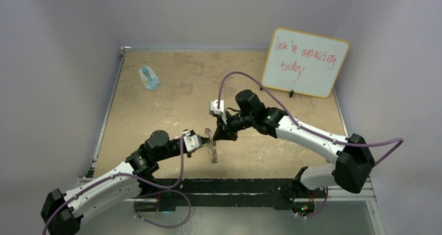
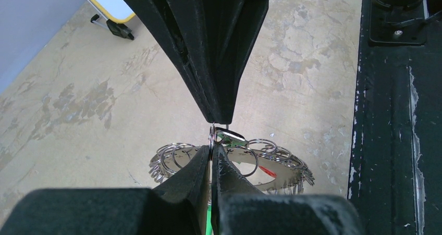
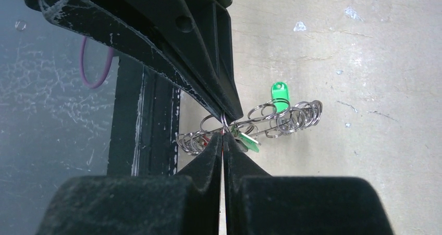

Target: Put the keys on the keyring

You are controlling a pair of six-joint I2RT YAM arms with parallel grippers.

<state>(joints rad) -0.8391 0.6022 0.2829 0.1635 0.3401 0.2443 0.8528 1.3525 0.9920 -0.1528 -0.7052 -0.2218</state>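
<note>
Where the two arms met low over the middle of the desk (image 1: 172, 89), work was all at one spot. Left arm (image 1: 112, 180) reached in flat from the near-left corner. Right arm (image 1: 307, 136) came round from the near right, elbow out and wrist tipped down.

Left gripper (image 2: 211, 154): fingers pressed together, pinching one wire loop (image 2: 212, 133). Right gripper (image 3: 223, 144): likewise pressed together on that same loop, tip to tip with the other. My guess was that one steadied the loop while the other worked it open.

The keyring (image 1: 211, 147) hung off that pinch, clear of the desk and tilted, with loops crowding its rim. The keys (image 3: 248, 140) sat among those loops: a green tag (image 3: 280, 95) stood up and a red tag (image 2: 267, 170) peeked beneath. Couldn't tell which were threaded on.
</note>
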